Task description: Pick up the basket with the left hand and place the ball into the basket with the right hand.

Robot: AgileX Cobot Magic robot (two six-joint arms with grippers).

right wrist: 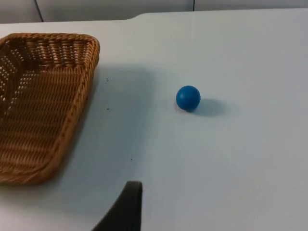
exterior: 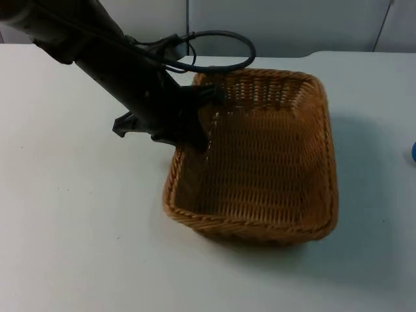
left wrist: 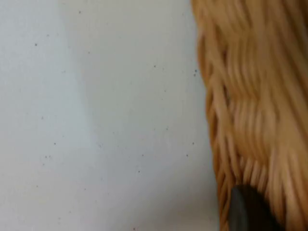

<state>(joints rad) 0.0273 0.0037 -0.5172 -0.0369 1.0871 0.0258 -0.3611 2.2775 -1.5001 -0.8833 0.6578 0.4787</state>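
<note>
Wicker basket (exterior: 260, 156): brown, rectangular, in the middle of the white table (exterior: 78, 227); its inside holds nothing, and its shadow lies on the table to its right in the top view.
Left gripper (exterior: 195, 123): at the basket's left rim, near the far corner, at the end of the black arm that comes in from the upper left of the top view.
Left fingers: they sit at the rim wall and appear to be clamped on it; the arm's body hides the actual contact in the top view.
Left wrist view: woven wall of the basket (left wrist: 250, 110) very close, bare table (left wrist: 96, 120) beside it, and 1 dark fingertip (left wrist: 245, 211) against the weave.
Ball (right wrist: 187, 97): blue, round, resting on the table (right wrist: 240, 159) well apart from the basket (right wrist: 43, 101), on its right side.
Ball in top view: a small blue sliver (exterior: 413, 151) at the picture's right edge.
Right gripper: above the table, looking toward ball and basket, apart from both; 1 black finger (right wrist: 126, 208) shows, so I cannot tell whether it is spread or closed.
</note>
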